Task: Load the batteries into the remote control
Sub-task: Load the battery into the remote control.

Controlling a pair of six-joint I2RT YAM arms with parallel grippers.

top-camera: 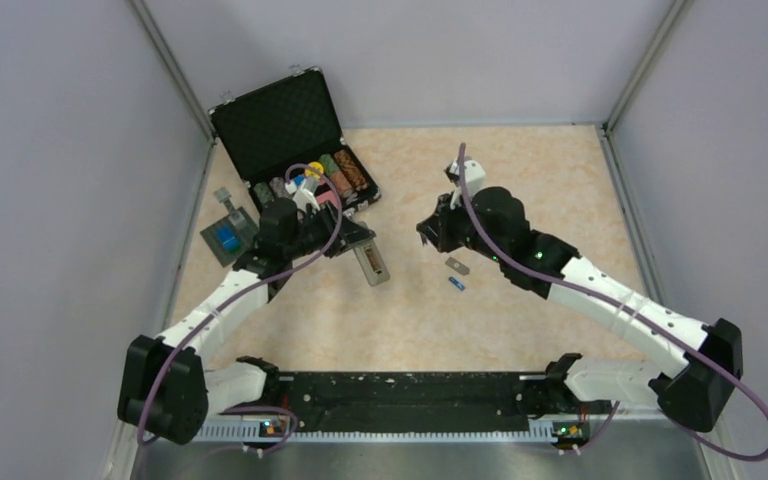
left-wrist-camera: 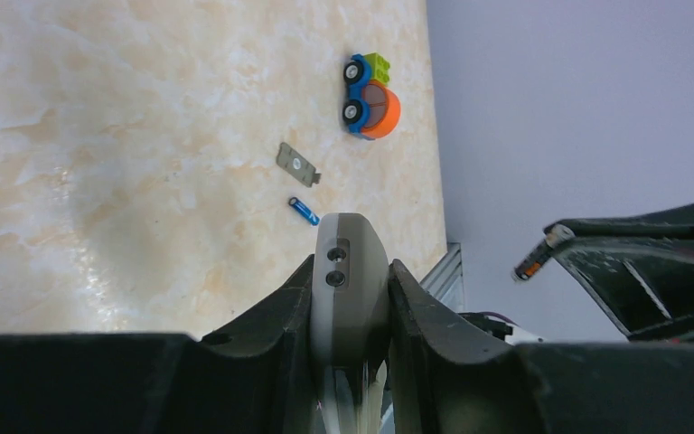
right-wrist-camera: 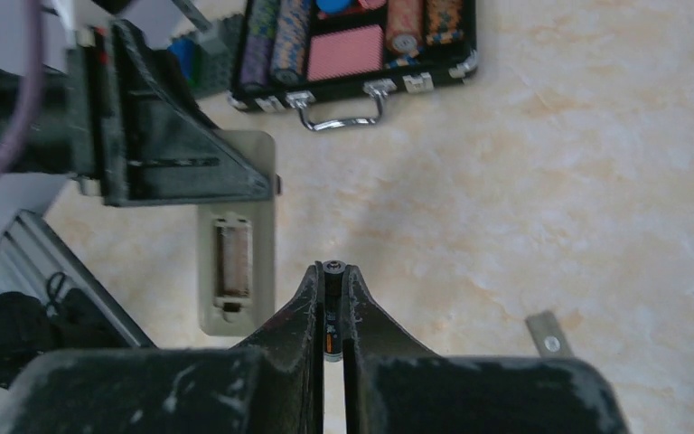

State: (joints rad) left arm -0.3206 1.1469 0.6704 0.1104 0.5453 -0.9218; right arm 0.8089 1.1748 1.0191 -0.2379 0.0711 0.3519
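Observation:
My left gripper is shut on the remote control, gripping it by its front and back faces above the table. The remote's greyish back faces up with the battery compartment open. My right gripper is shut on the dark grey battery, which lies lengthwise between the fingers. It hovers to the right of the remote, a short gap apart. The blue battery lies on the table below my right gripper. The small grey compartment cover lies beside it.
An open black case with chips and cards stands at the back left. A grey square plate with a blue block lies left of my left gripper. A block toy car sits beyond the cover.

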